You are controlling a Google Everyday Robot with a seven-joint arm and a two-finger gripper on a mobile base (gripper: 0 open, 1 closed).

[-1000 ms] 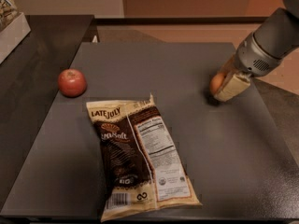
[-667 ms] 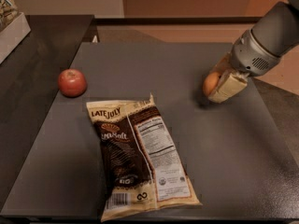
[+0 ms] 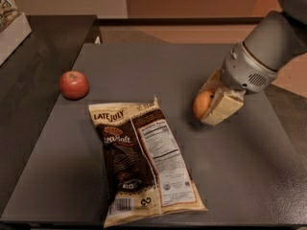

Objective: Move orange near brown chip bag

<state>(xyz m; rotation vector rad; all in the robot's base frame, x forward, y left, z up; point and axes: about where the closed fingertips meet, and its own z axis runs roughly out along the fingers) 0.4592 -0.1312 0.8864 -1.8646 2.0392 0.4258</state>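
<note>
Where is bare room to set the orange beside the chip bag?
Free: table between brown chip bag and gripper, which holds the orange mid-right; also the far strip behind the bag. Tighter: by the red apple, left.

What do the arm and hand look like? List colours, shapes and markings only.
The arm is a thick, smooth grey cylinder ending in a paler, rounded wrist housing with a small dark vent grille. The hand, over the right side of the table at the orange, has flat, blocky cream fingers. No cables, sleeves or lettering show.
</note>
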